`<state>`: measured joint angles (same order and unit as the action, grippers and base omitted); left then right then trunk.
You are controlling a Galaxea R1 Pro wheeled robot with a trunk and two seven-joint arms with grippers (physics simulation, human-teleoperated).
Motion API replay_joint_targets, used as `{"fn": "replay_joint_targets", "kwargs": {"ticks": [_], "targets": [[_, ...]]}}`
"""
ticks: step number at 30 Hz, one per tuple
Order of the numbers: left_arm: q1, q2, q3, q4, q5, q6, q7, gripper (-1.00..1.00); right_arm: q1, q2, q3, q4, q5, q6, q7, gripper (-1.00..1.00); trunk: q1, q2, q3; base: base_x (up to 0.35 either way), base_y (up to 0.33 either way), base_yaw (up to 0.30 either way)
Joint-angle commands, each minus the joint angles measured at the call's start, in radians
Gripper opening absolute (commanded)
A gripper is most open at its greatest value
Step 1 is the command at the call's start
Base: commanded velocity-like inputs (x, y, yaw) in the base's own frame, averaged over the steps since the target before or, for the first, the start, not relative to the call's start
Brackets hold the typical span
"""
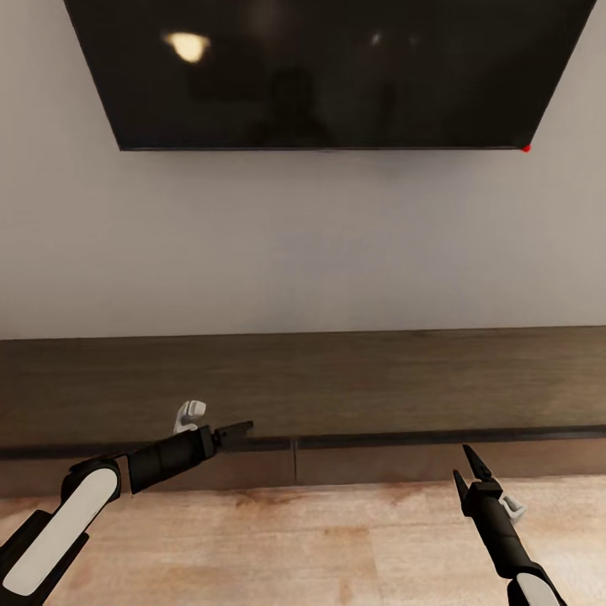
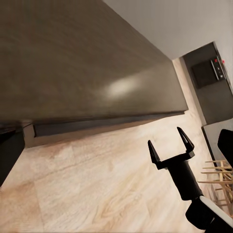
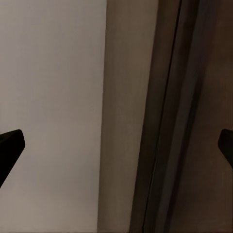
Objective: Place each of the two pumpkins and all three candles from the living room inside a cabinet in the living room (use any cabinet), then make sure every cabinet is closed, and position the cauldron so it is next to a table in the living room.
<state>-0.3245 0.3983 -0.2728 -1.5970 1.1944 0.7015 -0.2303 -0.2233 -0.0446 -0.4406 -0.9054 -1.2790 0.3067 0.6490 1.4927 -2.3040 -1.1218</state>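
A home living room, shown as a simulator render. A large black flat-screen television (image 1: 328, 71) hangs on a plain pale grey wall (image 1: 303, 244), its glossy screen reflecting a ceiling light. Directly below it runs a long, low dark-brown wooden cabinet (image 1: 337, 379) with flat handleless fronts (the usual media-unit arrangement). The floor (image 1: 295, 539) is light wood-grain planking, and the left wrist view shows it stretching past the cabinet's end.
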Motion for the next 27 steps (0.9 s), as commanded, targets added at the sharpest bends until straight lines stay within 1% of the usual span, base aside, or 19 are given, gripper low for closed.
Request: {"fn": "replay_joint_targets", "kwargs": {"ticks": [1, 14, 21, 22, 24, 25, 26, 27], "targets": [[-0.001, 0.001, 0.0, 0.0, 0.002, 0.003, -0.001, 1.0, -0.001, 0.0, -0.001, 0.0, -0.01, 0.009, 0.001, 1.0, 0.0, 0.0, -0.001, 0.154, 0.0, 0.0], [-0.001, 0.002, 0.0, 0.0, 0.002, 0.003, -0.01, 1.0, -0.001, 0.0, -0.001, 0.001, -0.009, 0.009, 0.002, 1.0, 0.0, 0.0, -0.001, 0.029, 0.0, 0.0], [-0.001, 0.002, 0.0, 0.0, 0.002, 0.003, -0.038, 1.0, -0.001, -0.001, -0.001, 0.001, -0.01, 0.009, 0.013, 1.0, 0.027, -0.049, -0.023, 0.001, 0.0, 0.0], [-0.001, 0.002, 0.0, 0.0, 0.002, 0.003, -0.04, 1.0, -0.001, -0.001, -0.001, 0.001, -0.01, 0.008, 0.014, 1.0, 0.027, -0.049, -0.023, 0.0, 0.0, 0.0], [-0.001, 0.002, 0.0, 0.0, 0.002, 0.003, -0.042, 1.0, -0.001, -0.001, -0.002, 0.001, -0.011, 0.007, 0.03, 1.0, 0.027, -0.049, -0.023, 0.0, 0.0, 0.0], [-0.001, 0.002, 0.0, 0.0, 0.002, 0.003, -0.043, 1.0, -0.001, -0.001, -0.002, 0.001, -0.009, 0.008, 0.067, 1.0, 0.027, -0.049, -0.023, 0.0, 0.0, 0.0], [-0.001, 0.002, 0.0, 0.0, 0.002, 0.003, -0.043, 1.0, -0.001, -0.002, -0.002, 0.002, -0.009, 0.008, 0.091, 1.0, 0.027, -0.049, -0.023, 0.0, 0.0, 0.0], [-0.001, 0.002, 0.0, 0.0, 0.002, 0.003, -0.043, 1.0, -0.001, -0.003, -0.002, 0.002, -0.006, 0.009, 0.132, 1.0, 0.027, -0.049, -0.023, 0.0, 0.0, 0.0]]}}
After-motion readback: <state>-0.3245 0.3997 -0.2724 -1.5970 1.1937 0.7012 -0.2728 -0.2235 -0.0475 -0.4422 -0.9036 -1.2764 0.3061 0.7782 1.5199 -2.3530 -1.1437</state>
